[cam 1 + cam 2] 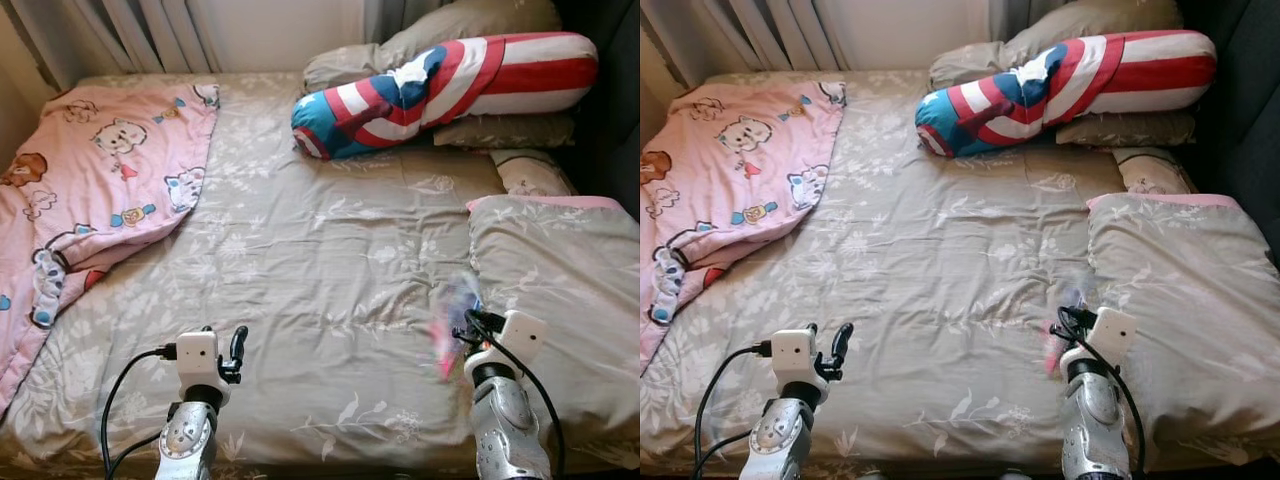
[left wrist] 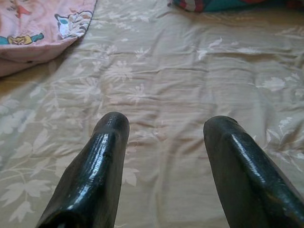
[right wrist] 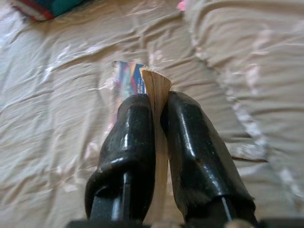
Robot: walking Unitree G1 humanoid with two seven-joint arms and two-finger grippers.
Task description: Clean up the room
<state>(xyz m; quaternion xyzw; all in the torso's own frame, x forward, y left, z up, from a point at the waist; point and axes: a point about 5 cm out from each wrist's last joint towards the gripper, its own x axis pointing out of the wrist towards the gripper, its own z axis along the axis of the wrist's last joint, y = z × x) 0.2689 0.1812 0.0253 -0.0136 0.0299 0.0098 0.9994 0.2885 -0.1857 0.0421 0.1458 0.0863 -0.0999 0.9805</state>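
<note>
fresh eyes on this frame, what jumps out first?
The red, white and blue striped bolster pillow lying across the head of the bed, against the grey pillows. Next, the pink cartoon blanket bunched along the bed's left side. Closer in, the right gripper is shut on a thin book held over the leaf-print bedcover, while the left gripper hovers open over it.

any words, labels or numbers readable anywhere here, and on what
None can be read.
Book clamped in the right gripper: colourful cover, print too blurred to read.
Pink blanket: cartoon animal pictures, no legible words.
Striped bolster pillow: red, white and blue pattern, no text.
</note>
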